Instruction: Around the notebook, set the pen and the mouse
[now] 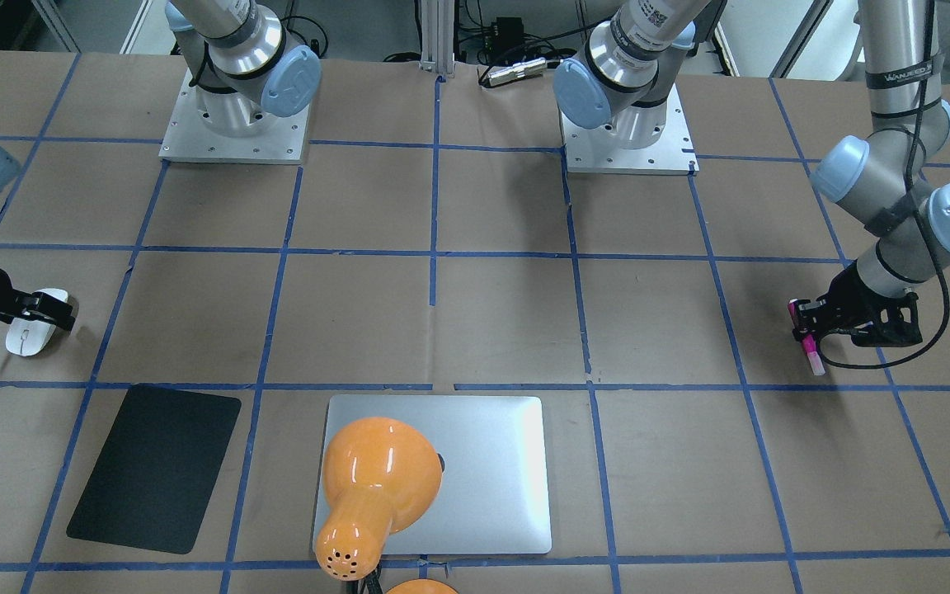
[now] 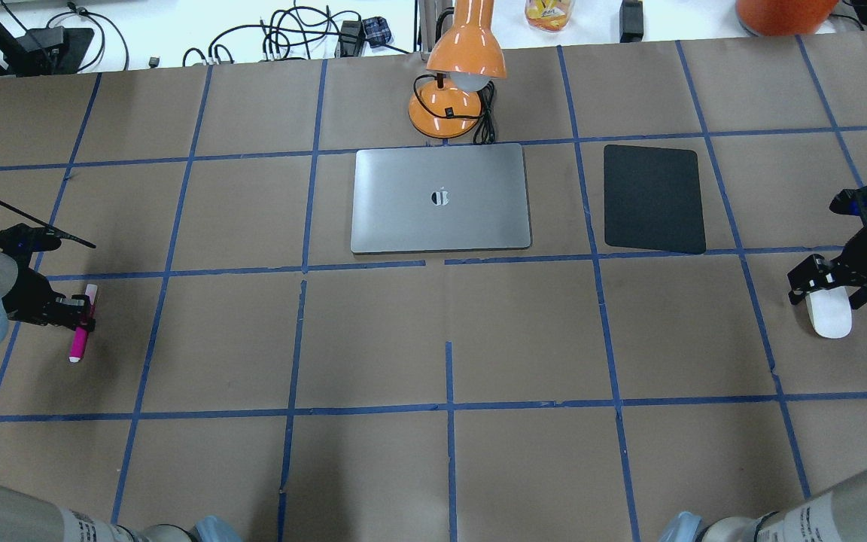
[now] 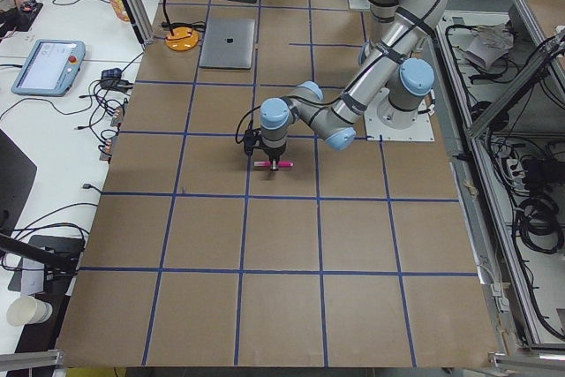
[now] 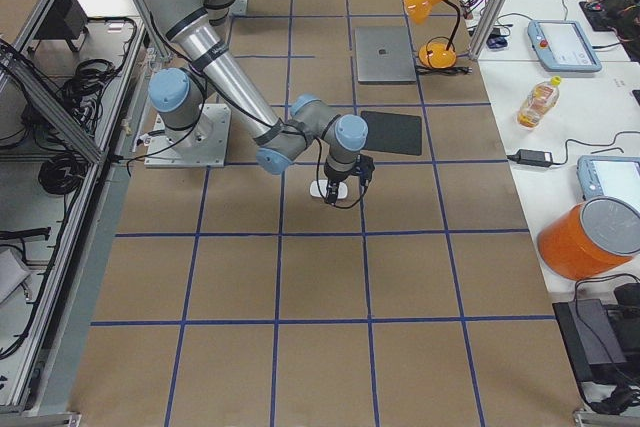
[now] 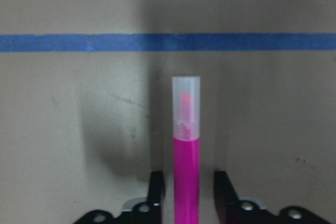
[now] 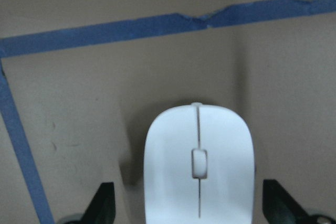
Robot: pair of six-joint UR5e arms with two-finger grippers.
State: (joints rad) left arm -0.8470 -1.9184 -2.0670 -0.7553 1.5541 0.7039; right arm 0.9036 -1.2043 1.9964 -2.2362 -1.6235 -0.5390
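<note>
The magenta pen (image 2: 80, 335) lies on the table at the far left, with its pale cap (image 5: 186, 103) pointing away from the wrist camera. My left gripper (image 2: 81, 312) is closing and straddles it, a small gap on each side of the pen (image 5: 186, 161). At the far right, the white mouse (image 2: 831, 316) rests on the table. My right gripper (image 2: 828, 293) is open around it, its fingers standing clear of the mouse's (image 6: 199, 161) sides. The silver notebook (image 2: 441, 226) lies closed at the far middle, well away from both grippers.
A black mat (image 2: 653, 197) lies to the right of the notebook. An orange desk lamp (image 2: 456, 83) stands just behind the notebook, and its shade (image 1: 376, 478) hangs over it. Blue tape lines grid the brown table. Cables and devices sit beyond the far edge.
</note>
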